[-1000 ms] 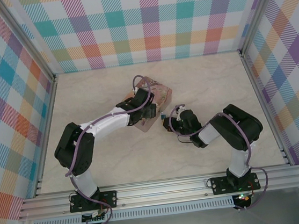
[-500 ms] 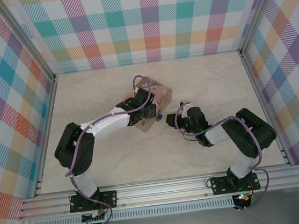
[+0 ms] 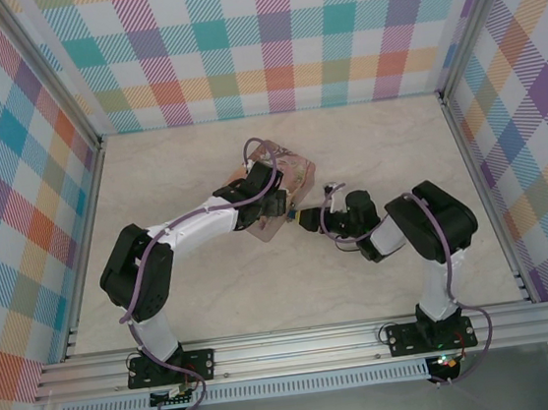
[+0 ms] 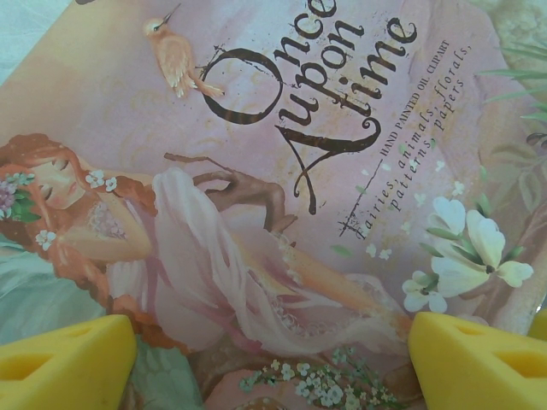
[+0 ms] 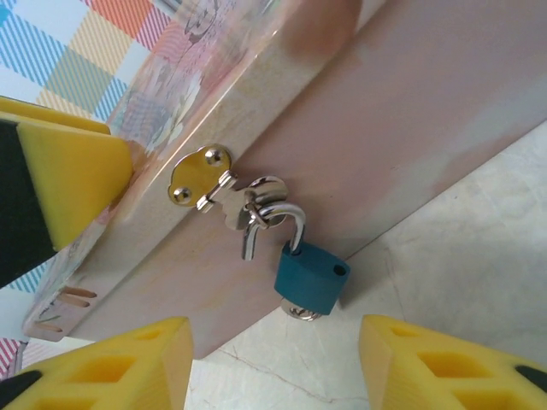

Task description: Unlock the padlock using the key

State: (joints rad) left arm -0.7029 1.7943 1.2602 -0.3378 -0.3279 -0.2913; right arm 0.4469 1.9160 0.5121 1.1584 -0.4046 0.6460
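Note:
The teal padlock (image 5: 312, 278) hangs from the hasp (image 5: 202, 178) on the side of the pink illustrated tin (image 5: 410, 102). Its silver shackle (image 5: 273, 213) is swung out, with one leg free of the body and the empty hole showing. A small silver metal piece (image 5: 299, 313) pokes out under the body; I cannot tell whether it is the key. My right gripper (image 5: 273, 376) is open just in front of the padlock (image 3: 298, 212) and holds nothing. My left gripper (image 4: 273, 367) is open, with its yellow pads (image 4: 64, 359) spread wide over the tin lid (image 4: 282, 171).
The tin (image 3: 295, 175) lies mid-table at an angle, with the left gripper (image 3: 272, 201) on top of it and the right gripper (image 3: 308, 219) at its near right side. Marble tabletop (image 3: 376, 144) stretches out all round, bounded by plaid walls.
My right gripper has crept up and left toward the tin's side, and the right arm's elbow has folded in closer. The left arm and the tin have stayed still.

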